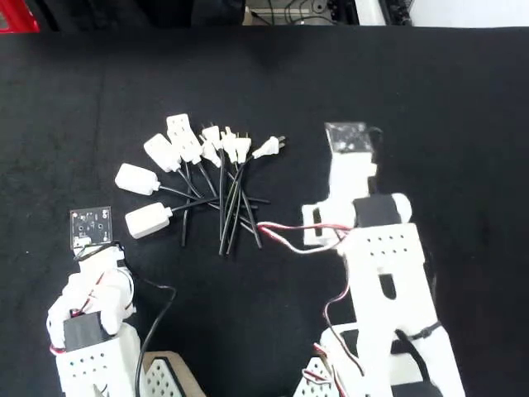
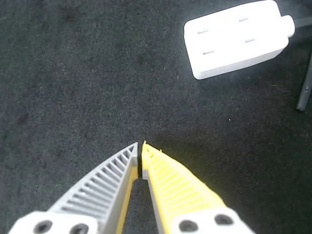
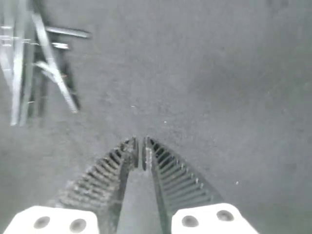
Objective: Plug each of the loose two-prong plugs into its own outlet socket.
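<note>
White rectangular outlet sockets [image 1: 136, 179] and white two-prong plugs [image 1: 269, 148], on black cords, fan out mid-table. The left gripper [image 2: 141, 148] and right gripper [image 3: 142, 144], both clenched empty, flank the fan. The black tabletop [image 1: 446, 99] extends wide around it.

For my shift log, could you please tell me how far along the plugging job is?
Nothing looks done: the two-prong plugs lie loose near the outlet sockets, none inserted. Nothing is in hand: left gripper and right gripper are shut, empty. Every plug remains.

Wide open black table [image 1: 463, 99] on the far side and right, but tangled cords [image 1: 230, 211] and fanned-out sockets [image 1: 136, 179] are crowding the middle left.
</note>
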Controlling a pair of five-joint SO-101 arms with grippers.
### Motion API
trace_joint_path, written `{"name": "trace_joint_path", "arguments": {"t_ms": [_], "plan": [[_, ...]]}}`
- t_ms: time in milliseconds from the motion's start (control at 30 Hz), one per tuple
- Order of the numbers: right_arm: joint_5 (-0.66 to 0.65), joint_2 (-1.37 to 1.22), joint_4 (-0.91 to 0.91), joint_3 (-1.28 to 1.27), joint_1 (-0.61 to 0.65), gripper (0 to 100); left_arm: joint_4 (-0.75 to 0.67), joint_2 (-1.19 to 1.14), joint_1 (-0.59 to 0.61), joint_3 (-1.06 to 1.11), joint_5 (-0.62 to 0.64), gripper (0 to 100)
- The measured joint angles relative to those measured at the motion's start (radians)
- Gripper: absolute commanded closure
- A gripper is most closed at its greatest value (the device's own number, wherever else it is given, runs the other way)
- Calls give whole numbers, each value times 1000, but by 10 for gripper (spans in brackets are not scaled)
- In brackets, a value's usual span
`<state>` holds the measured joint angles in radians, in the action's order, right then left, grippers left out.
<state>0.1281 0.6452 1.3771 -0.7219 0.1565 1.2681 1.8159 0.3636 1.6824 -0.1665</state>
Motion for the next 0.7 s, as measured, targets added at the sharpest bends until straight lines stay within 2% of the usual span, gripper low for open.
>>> {"name": "trace_joint_path", "arguments": {"t_ms": [200, 367, 567, 700], "plan": [[18, -2, 28, 58, 127, 966, 0, 0, 0, 0, 0, 970], [86, -2, -58, 58, 170, 966, 0, 0, 0, 0, 0, 970], [132, -2, -169, 58, 290, 966, 0, 0, 0, 0, 0, 970], [163, -2, -256, 2, 311, 966, 0, 0, 0, 0, 0, 970]]}}
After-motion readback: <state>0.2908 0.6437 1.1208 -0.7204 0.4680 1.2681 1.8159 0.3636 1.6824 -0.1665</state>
